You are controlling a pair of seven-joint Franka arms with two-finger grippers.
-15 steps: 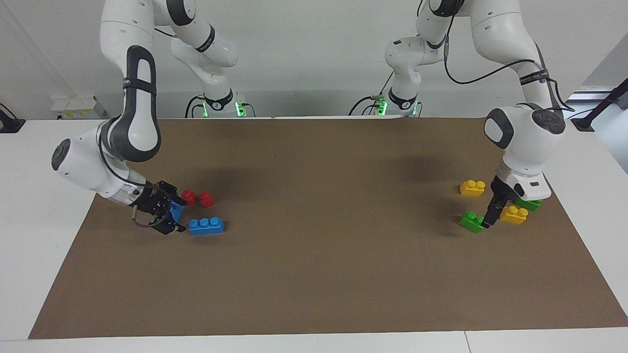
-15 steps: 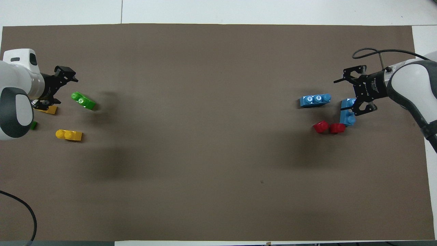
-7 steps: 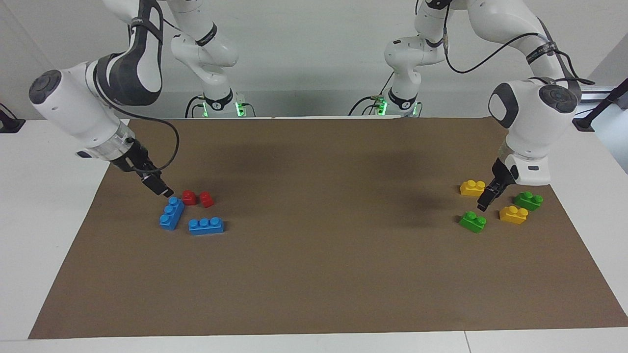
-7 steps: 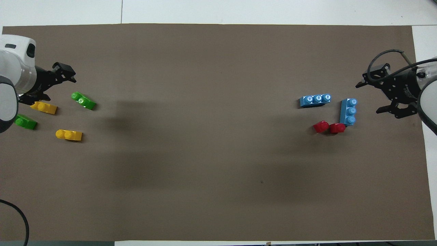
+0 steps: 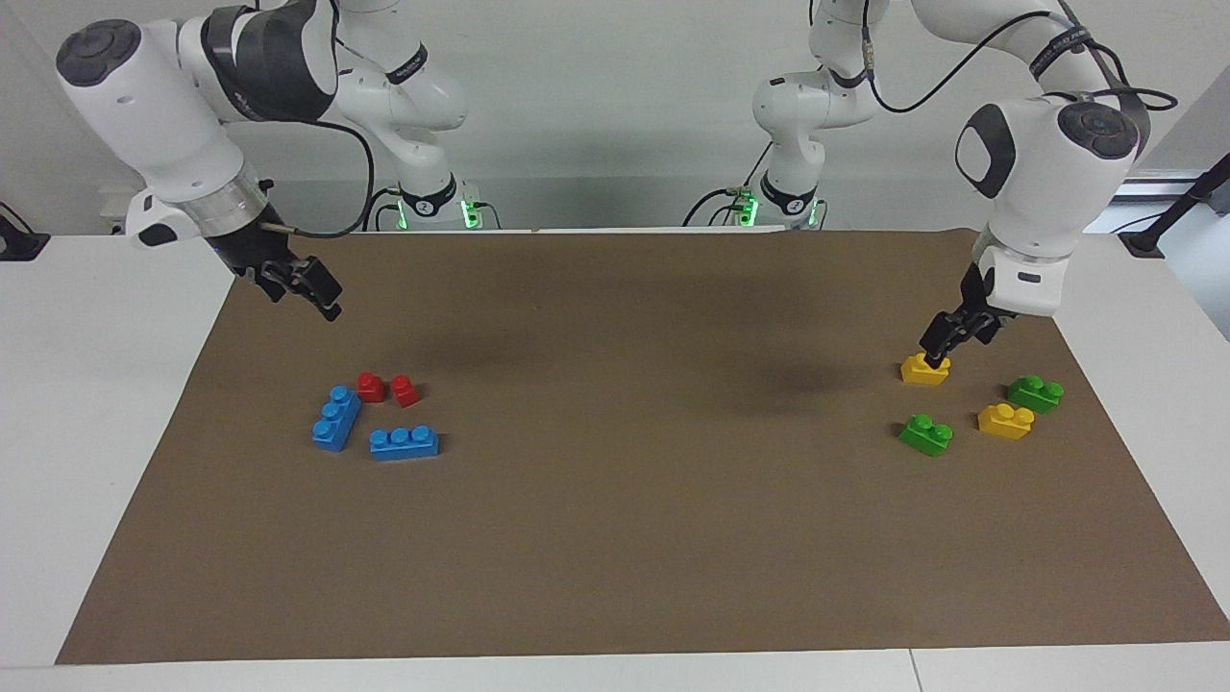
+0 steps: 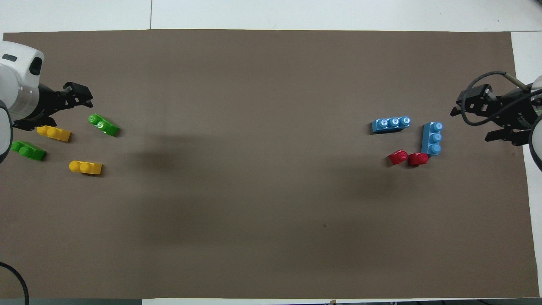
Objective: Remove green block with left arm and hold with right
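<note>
Green block (image 5: 926, 433) sits free on the tabletop (image 5: 615, 538), at the left arm's end, nothing touching it. It's the brick of its cluster lying farthest from the robots. Near it: a yellow brick (image 5: 1006, 420) beside it toward the table edge, a darker green brick (image 5: 1035, 393) a bit nearer the robots, and a second yellow brick (image 5: 925, 368) nearer the robots still.

Left pincer (image 5: 947, 338) hangs up in the air over that second yellow brick, holding nothing; fingers are wide open. Right pincer (image 5: 306, 286) is raised too, over bare brown mat toward the right arm's end, w/ nothing in it; jaws are wide open too. Below it lie two blue bricks (image 5: 336, 418) and two red pieces (image 5: 388, 388), apart from the green one by most of the table.

Why so, my guess: bricks are sorted in two loose groups, one per arm, so each arm works its own end. Both arms being up and empty suggests the pick hasn't started.

Orientation: block is upright, its two studs facing up. In the overhead view green block (image 6: 103, 125) has its long axis on a diagonal, one end toward the table edge and farther from the robots, the other toward mid-table and nearer them. A grip across the short sides probably needs a wrist turn to match.
</note>
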